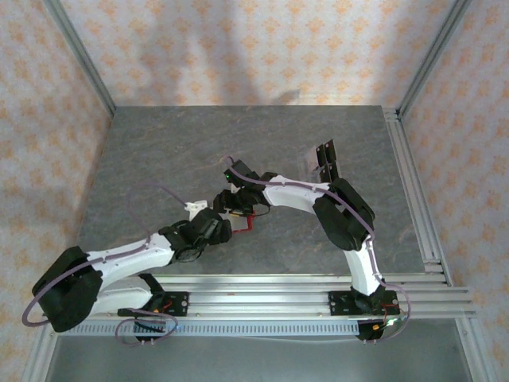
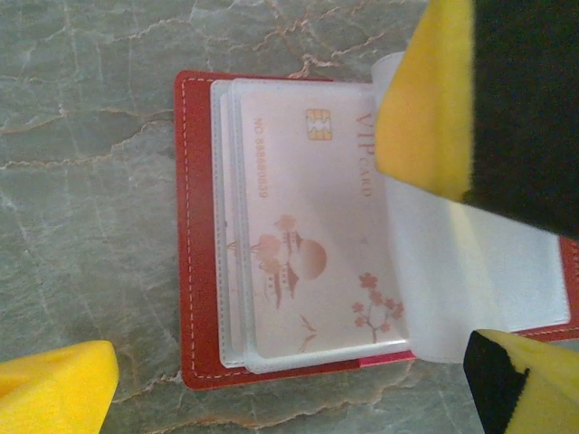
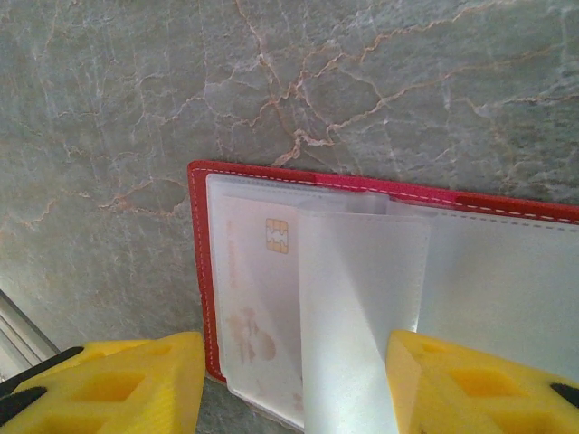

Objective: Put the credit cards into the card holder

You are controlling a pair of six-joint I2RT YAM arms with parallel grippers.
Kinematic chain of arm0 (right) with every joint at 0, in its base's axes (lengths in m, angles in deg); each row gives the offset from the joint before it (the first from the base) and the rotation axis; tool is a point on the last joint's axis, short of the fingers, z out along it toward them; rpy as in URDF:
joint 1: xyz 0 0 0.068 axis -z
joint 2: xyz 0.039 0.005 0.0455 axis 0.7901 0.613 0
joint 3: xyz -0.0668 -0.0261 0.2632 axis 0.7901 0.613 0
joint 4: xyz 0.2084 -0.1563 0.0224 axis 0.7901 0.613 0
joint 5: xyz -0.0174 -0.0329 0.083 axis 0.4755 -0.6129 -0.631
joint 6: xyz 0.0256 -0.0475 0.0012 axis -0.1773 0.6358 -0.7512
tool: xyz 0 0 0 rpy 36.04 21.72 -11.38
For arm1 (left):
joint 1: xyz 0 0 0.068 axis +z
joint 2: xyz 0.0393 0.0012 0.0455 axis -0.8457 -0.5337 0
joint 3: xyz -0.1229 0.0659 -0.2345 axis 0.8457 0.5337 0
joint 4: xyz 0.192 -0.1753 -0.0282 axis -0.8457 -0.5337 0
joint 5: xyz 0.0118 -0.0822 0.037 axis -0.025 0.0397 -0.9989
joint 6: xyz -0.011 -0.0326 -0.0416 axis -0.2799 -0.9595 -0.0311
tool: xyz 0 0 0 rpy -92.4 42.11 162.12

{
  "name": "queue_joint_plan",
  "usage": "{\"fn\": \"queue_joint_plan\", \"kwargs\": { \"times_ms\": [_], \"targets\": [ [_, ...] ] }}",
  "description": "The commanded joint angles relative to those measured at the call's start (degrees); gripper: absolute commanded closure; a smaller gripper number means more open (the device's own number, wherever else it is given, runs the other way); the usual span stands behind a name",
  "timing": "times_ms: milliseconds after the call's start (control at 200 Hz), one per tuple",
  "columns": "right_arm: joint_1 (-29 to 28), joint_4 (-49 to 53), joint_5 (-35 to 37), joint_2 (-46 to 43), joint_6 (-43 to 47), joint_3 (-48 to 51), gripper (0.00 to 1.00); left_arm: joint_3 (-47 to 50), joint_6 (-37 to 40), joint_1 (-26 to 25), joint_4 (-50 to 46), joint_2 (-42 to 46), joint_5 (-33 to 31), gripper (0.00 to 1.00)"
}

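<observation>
Right gripper (image 3: 294, 354): about half spread, yellow fingers (image 3: 118, 384) on either side of an upstanding clear sleeve (image 3: 362, 316) without pinching it; the sleeve may lean on one finger, hard to tell.
Left gripper (image 2: 289, 366): spread wide, low over the card holder (image 2: 201, 271), holding nothing.
In the way: the right gripper's yellow-and-black finger (image 2: 425, 108) covers the holder's upper right corner in the left wrist view. In the top view both wrists crowd together above the holder.
Nearby: loose credit cards (image 1: 322, 159), small and dark from above, sit close together toward the far right of the tabletop (image 1: 159, 159).
Card holder: red with white stitching, lying open and flat mid-tabletop, a stack of clear sleeves inside.
Card inside: pale card (image 2: 308, 235) with a gold chip, "VIP CARD" lettering and pink blossom print, inside a flat sleeve.
Edges: aluminium rails (image 1: 413, 199) run along the right and near sides; patterned walls (image 1: 238, 48) stand behind.
Open room: bare grey marbled surface to the left of the holder and beyond it.
</observation>
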Motion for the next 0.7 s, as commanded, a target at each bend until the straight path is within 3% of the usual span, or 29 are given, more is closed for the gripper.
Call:
{"fn": "queue_joint_plan", "kwargs": {
  "times_ms": [0,270,691],
  "targets": [
    [-0.3,-0.8,-0.4,0.5,-0.6,-1.0,0.45,-1.5,-1.2,-0.8,0.7,-1.3,-3.5,0.0],
    [-0.4,-0.8,-0.8,0.4,-0.6,-0.9,0.45,-2.3,-2.7,-1.2,-0.6,-3.0,-7.6,0.0],
    [1.5,0.9,4.3,-6.6,0.4,0.8,0.44,-1.5,-3.4,-1.2,-0.8,-4.6,-8.0,0.0]
  ]
}}
